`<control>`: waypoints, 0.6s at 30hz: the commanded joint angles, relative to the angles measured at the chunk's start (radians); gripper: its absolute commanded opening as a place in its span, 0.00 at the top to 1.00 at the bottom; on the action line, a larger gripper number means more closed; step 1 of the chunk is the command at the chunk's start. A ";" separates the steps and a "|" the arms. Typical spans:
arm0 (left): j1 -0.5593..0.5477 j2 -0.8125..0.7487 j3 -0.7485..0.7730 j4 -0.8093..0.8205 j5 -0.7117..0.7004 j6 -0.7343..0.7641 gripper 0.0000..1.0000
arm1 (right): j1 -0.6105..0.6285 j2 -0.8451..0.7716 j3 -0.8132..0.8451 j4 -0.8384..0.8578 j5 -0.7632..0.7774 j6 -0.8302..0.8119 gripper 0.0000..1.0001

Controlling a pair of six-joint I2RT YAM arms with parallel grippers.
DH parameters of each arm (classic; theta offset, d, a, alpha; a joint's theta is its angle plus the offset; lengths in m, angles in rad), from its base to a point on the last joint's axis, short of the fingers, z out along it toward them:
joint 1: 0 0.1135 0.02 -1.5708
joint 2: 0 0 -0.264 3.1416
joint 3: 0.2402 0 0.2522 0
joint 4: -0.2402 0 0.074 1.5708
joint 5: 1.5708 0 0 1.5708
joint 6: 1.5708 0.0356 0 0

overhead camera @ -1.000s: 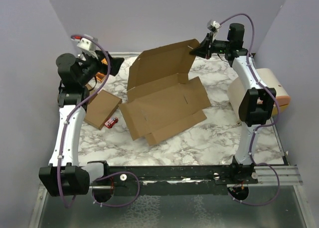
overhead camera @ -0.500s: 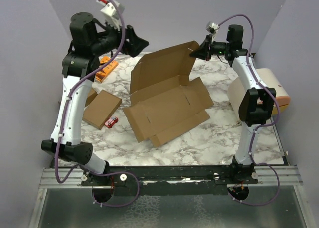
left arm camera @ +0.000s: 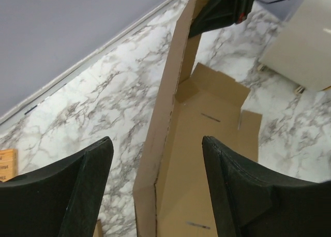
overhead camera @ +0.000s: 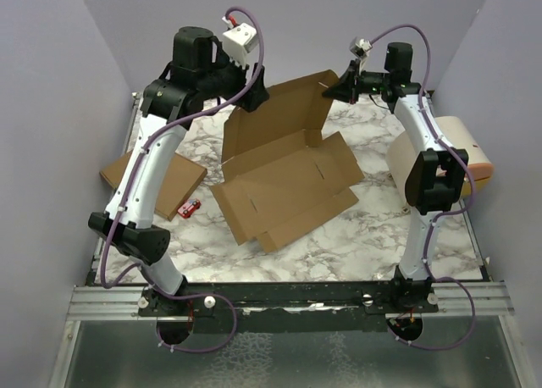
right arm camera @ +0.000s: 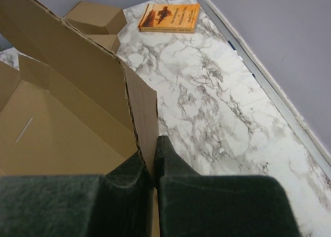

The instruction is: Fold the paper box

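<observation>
Marble table (overhead camera: 364,235): right gripper (right arm camera: 155,150) pinches paper box (overhead camera: 284,185) edge.

no readable text, label or number in any view, dark printed marks on the cover of the orange book (right arm camera: 168,18), seen from the right wrist, too small and blurred to make out

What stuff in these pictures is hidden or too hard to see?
Top view: the left arm hides the orange book; in the right wrist view its title is too small to read.
Top view: the small red thing is too tiny to name.
Top view: the left arm covers part of the flat cardboard piece.
Left wrist view: the bottom edge cuts off the paper box.
</observation>
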 commanded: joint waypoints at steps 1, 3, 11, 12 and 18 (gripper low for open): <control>-0.008 0.025 -0.007 -0.051 -0.094 0.056 0.31 | 0.009 0.014 0.035 -0.023 0.002 0.002 0.99; -0.009 0.033 -0.014 -0.057 -0.092 0.063 0.36 | 0.009 0.013 0.036 -0.025 0.002 -0.001 0.99; -0.013 0.032 -0.062 -0.069 -0.085 0.091 0.58 | 0.009 0.011 0.040 -0.030 0.001 -0.001 0.99; -0.013 0.028 -0.068 -0.067 -0.086 0.093 0.62 | 0.009 0.011 0.041 -0.029 0.000 0.000 0.99; -0.012 0.010 -0.100 -0.055 -0.097 0.112 1.00 | 0.009 0.011 0.046 -0.030 -0.027 0.010 0.99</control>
